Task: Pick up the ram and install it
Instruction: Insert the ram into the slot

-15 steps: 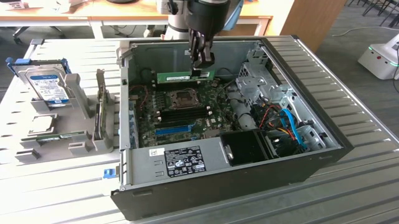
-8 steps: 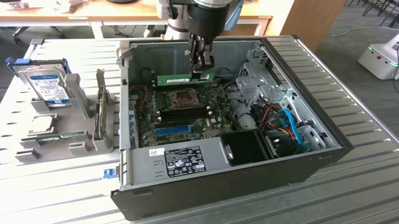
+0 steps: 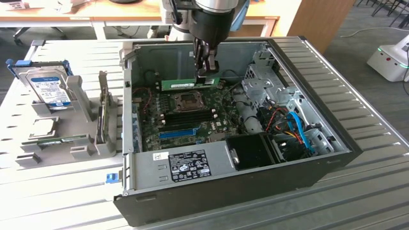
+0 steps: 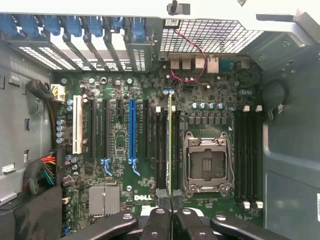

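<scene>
My gripper [image 3: 206,72] hangs inside the open computer case [image 3: 255,167], shut on the ram [image 3: 188,84]. The ram is a long green stick with a white label, held on edge between its middle and one end, level and a little above the motherboard [image 3: 211,125], at the back near the CPU socket [image 3: 189,100]. In the wrist view the ram [image 4: 170,140] shows edge-on as a thin green line running out from between my fingertips [image 4: 171,216]. It lies over the black memory slots [image 4: 160,145] beside the CPU socket [image 4: 206,162]. Whether it touches a slot I cannot tell.
A second bank of memory slots [image 4: 247,150] lies on the socket's other side, and a blue slot [image 4: 132,130] among the expansion slots. At the exterior view's left a grey holder [image 3: 89,143] carries a hard drive [image 3: 51,91], an upright dark card [image 3: 102,112] and another green stick [image 3: 59,141].
</scene>
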You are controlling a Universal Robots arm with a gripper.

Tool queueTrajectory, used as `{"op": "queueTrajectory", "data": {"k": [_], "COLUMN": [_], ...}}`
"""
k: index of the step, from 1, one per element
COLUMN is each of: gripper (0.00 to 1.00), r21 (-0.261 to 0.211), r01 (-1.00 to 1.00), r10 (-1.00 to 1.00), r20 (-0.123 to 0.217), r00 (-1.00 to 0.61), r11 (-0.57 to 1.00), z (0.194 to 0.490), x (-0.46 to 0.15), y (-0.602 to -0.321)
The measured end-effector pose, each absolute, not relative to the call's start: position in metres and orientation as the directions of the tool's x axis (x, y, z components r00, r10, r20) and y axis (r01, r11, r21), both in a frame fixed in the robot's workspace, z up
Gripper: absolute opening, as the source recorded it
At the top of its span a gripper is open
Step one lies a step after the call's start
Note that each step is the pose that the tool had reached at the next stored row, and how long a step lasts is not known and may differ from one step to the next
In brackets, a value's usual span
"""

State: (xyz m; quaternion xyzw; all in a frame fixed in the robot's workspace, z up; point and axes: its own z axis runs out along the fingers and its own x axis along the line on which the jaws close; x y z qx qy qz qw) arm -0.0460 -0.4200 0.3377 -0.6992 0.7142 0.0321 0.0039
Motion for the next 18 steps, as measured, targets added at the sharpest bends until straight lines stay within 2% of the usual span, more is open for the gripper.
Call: {"op": "queueTrajectory", "data": {"k": [18], "gripper": [0.12], "r21": [0.040], "r01": [-0.999], "r10": [-0.998], "r20": [-0.050], "r00": [-0.022], "r11": [0.020], "z": [0.324], "x": [-0.046], "y": [-0.422]}}
